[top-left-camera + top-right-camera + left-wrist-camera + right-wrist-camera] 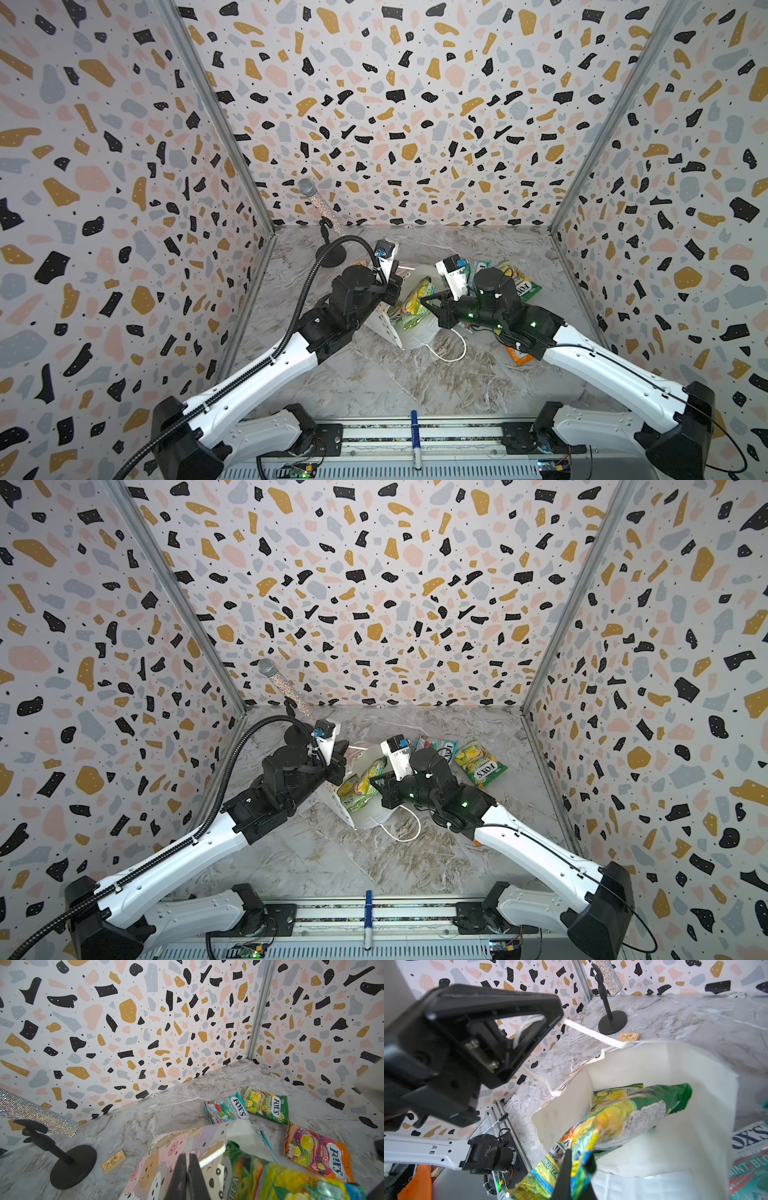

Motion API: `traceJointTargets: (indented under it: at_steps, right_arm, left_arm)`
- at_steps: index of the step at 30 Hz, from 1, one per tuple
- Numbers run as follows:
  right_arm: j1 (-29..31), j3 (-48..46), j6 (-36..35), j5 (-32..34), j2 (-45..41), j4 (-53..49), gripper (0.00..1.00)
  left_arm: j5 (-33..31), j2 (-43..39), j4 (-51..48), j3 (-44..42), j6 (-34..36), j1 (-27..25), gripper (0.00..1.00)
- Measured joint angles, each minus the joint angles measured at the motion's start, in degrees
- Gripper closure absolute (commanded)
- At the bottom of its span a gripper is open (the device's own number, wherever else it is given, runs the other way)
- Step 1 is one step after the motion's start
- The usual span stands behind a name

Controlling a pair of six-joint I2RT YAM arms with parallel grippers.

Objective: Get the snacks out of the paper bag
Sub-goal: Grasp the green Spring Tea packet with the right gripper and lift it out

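A white paper bag sits mid-worktop, with the left pincer clamped on its cord handle. The right pincer grips a yellow-green snack packet over the bag's mouth. A teal-red packet, another yellow-green packet and an orange packet lie beside the bag.

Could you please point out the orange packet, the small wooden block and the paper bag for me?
orange packet (318,1153): left wrist view, middle of its printed front.
small wooden block (113,1161): left wrist view, its top face.
paper bag (654,1064): right wrist view, white inner wall.
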Motion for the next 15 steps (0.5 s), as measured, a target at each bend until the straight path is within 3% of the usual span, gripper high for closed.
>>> traceJointTargets:
  at_steps: [15]
  right_arm:
    - [-0.7, 5.3, -5.1, 11.2, -9.2, -8.5, 1.00]
  left_arm:
    - [0.0, 0.0, -0.1, 0.0, 0.0, 0.0, 1.00]
